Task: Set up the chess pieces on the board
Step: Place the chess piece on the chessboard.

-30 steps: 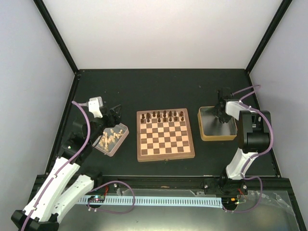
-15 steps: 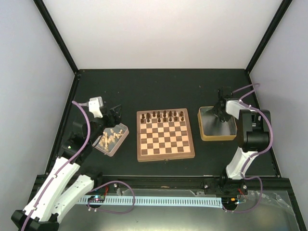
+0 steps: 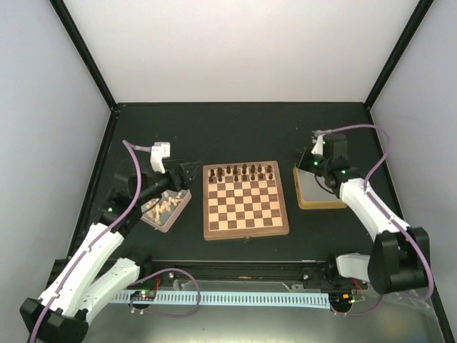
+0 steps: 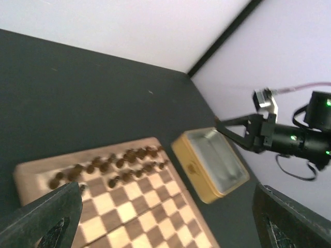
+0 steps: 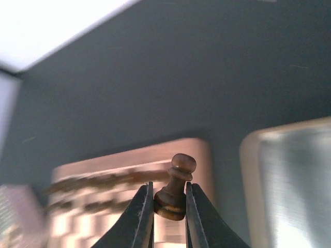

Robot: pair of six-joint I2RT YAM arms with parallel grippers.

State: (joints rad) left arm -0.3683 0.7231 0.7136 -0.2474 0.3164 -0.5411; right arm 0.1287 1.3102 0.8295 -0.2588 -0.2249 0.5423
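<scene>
Dark brown wooden chess pieces point(image 3: 243, 171) occupy most of the far two rows of the square checkered wooden board point(image 3: 246, 204); one dark pawn point(image 5: 178, 187), not yet placed, sits clamped in the right gripper point(image 5: 169, 199) just beside the board; the left gripper point(image 3: 187, 171) gapes empty.

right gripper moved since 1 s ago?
Yes. The right gripper has shifted left, from above the tray's middle to its edge nearest the board, gripping a pawn.

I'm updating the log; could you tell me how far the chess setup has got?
Done: dark brown wooden chess pieces stand in two far rows of the checkered wooden board. In hand: the right gripper clamps one dark pawn. Left: placing it; the yellow-rimmed metal tray looks empty.
</scene>
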